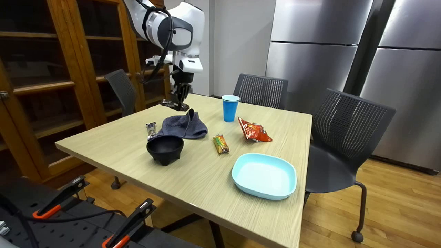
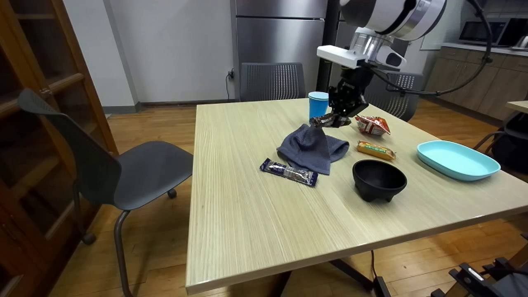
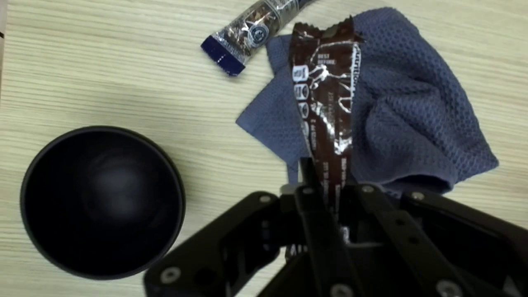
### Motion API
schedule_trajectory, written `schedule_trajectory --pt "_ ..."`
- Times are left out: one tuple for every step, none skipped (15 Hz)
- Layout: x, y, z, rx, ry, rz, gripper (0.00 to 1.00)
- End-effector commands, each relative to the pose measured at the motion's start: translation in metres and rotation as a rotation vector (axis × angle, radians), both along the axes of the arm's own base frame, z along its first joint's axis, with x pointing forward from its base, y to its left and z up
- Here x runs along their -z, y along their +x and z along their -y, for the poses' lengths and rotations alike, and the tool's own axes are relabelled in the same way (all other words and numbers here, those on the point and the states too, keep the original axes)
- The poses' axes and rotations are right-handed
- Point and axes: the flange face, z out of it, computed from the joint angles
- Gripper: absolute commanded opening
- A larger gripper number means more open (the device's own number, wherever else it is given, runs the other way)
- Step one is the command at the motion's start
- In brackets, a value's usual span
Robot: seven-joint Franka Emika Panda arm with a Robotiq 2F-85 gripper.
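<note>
My gripper (image 3: 332, 185) is shut on a brown wrapped bar (image 3: 326, 107), gripped around its middle. In both exterior views the gripper (image 1: 179, 103) (image 2: 340, 117) holds the bar (image 1: 168, 103) (image 2: 323, 121) roughly level above the table. A crumpled grey-blue cloth (image 1: 182, 126) (image 2: 307, 152) (image 3: 416, 99) lies below the held bar. A silver and dark blue wrapped bar (image 1: 151, 130) (image 2: 288, 172) (image 3: 264, 31) lies beside the cloth. A black footed bowl (image 1: 165, 148) (image 2: 379, 179) (image 3: 103, 202) stands near the cloth. The wrapper's part between the fingers is hidden.
A stack of blue cups (image 1: 229, 109) (image 2: 317, 107) stands upright on the table (image 1: 193, 186). A red snack bag (image 1: 255, 131) (image 2: 372, 125), a yellow wrapped bar (image 1: 221, 144) (image 2: 376, 150) and a light blue tray (image 1: 265, 175) (image 2: 458, 161) also rest there. Chairs (image 1: 344, 144) surround the table.
</note>
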Motion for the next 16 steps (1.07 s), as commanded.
schedule_trajectory --pt "-0.012 -0.016 0.026 0.061 -0.007 0.012 0.03" --pt "-0.012 -0.018 0.035 0.073 -0.003 0.013 0.03" --pt "-0.012 -0.02 0.042 0.087 -0.003 0.013 0.03" --pt "-0.011 -0.022 0.051 0.102 -0.004 0.012 0.03" --pt "-0.01 -0.023 0.058 0.116 -0.007 0.009 0.03" --pt "-0.009 -0.024 0.067 0.132 -0.013 0.006 0.03" --pt "-0.008 -0.024 0.074 0.143 -0.016 0.005 0.03" --pt "-0.007 -0.024 0.083 0.155 -0.016 0.004 0.03" --pt "-0.007 -0.025 0.091 0.169 -0.019 0.004 0.03" --pt "-0.007 -0.026 0.099 0.18 -0.018 0.004 0.03" --pt "-0.007 -0.028 0.106 0.195 -0.021 0.004 0.03" --pt "-0.007 -0.03 0.113 0.212 -0.023 0.003 0.03" --pt "-0.007 -0.032 0.121 0.226 -0.025 0.001 0.03" --pt "-0.006 -0.035 0.13 0.242 -0.029 -0.004 0.03" --pt "-0.006 -0.038 0.136 0.256 -0.031 -0.007 0.03" --pt "-0.004 -0.042 0.145 0.274 -0.032 -0.01 0.03"
